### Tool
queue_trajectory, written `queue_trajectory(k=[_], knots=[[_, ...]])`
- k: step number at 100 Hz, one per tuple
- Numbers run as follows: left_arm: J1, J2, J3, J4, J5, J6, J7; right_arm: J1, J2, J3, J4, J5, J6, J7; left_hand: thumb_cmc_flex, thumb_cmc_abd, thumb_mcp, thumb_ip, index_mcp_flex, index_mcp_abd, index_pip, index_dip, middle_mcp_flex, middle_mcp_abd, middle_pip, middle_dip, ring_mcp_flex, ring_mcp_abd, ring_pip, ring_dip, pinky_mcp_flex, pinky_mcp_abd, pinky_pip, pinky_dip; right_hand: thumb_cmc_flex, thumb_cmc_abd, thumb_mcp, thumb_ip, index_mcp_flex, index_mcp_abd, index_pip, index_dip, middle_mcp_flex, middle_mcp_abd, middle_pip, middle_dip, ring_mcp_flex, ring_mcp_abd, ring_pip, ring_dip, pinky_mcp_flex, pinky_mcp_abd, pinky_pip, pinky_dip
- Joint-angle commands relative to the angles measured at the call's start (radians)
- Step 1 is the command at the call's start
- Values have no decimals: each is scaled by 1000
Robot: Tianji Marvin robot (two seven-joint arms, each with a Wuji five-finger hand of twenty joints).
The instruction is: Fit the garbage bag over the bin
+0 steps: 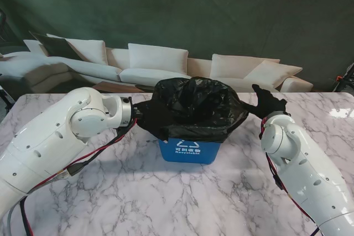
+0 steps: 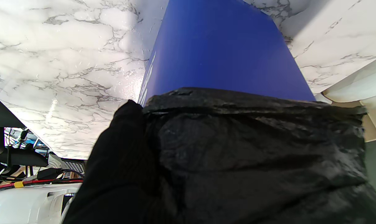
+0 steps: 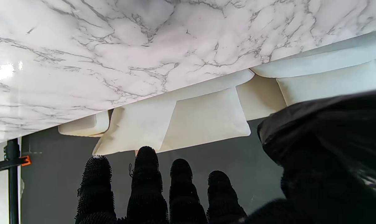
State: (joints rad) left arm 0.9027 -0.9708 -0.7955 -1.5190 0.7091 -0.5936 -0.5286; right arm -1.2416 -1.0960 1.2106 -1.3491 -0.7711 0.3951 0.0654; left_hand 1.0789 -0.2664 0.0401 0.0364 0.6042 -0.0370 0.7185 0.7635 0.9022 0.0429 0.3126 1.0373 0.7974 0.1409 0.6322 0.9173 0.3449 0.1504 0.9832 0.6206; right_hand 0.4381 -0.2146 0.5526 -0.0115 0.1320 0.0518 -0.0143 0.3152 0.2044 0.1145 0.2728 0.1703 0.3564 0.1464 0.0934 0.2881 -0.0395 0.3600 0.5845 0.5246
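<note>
Garbage bag (image 1: pixel 194 109) already drapes over the rim of the blue bin (image 1: pixel 189 151), left hand (image 2: pixel 119 161) pressed against its side, grip unclear, right hand (image 1: pixel 269 102) spread beside it, skirt still to be pulled down.

White sofa (image 1: pixel 149 62) with cushions stands beyond the marble table (image 1: pixel 166 192)

Bin (image 1: pixel 189 151) stands mid-surface (image 1: pixel 166 197), bag (image 1: pixel 193 106) draped over its top, one robot hand at each side.
</note>
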Motion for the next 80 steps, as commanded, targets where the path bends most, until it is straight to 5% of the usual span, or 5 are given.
queue_trajectory(k=[1, 14, 59, 70, 80], knots=[[18, 1, 18, 18, 8, 1, -30, -9, 0, 13, -5, 15, -8, -13, 149, 43, 81, 32, 45, -54, 19, 6, 24, 9, 30, -1, 6, 9, 31, 5, 0, 19, 30, 24, -30, -73, 134, 49, 18, 20, -16, -16, -33, -9, -29, -10, -26, -2, -38, -11, -24, 20, -41, 28], [16, 0, 21, 20, 6, 3, -29, -23, -2, 38, -21, 30, -11, -17, 150, 43, 81, 32, 46, -53, 20, 6, 24, 8, 31, -1, 6, 10, 31, 5, 0, 20, 30, 24, -112, -92, 289, 96, 17, 16, -15, -3, -32, -16, -30, -9, -26, -7, -41, -9, -20, 14, -60, 53], [11, 2, 27, 19, 1, 5, -38, -68, 7, 109, -66, 105, -6, 67, 149, 43, 81, 32, 46, -54, 20, 7, 24, 11, 31, -1, 7, 10, 31, 5, 1, 19, 29, 23, -97, 296, -383, -24, 8, -78, 116, 67, -32, -35, -38, -13, -86, -28, -62, -28, -46, -44, -237, 118], [10, 3, 28, 19, 0, 5, -40, -75, 13, 124, -69, 138, -48, 103, 150, 43, 82, 32, 46, -53, 20, 7, 24, 11, 32, -1, 8, 10, 32, 5, 1, 20, 30, 23, 124, 112, -173, 11, 1, -66, 130, 34, -30, -40, -36, -11, -81, -26, -65, -33, -32, -38, -257, 120], [9, 3, 28, 19, 0, 5, -41, -80, 10, 136, -61, 155, -81, 89, 149, 42, 81, 32, 45, -53, 20, 7, 24, 12, 33, -1, 8, 11, 33, 5, 1, 19, 30, 23, -11, -119, 351, 118, -3, -41, 123, 11, -23, -37, -21, -5, -53, -19, -60, -34, -20, -28, -265, 125]])
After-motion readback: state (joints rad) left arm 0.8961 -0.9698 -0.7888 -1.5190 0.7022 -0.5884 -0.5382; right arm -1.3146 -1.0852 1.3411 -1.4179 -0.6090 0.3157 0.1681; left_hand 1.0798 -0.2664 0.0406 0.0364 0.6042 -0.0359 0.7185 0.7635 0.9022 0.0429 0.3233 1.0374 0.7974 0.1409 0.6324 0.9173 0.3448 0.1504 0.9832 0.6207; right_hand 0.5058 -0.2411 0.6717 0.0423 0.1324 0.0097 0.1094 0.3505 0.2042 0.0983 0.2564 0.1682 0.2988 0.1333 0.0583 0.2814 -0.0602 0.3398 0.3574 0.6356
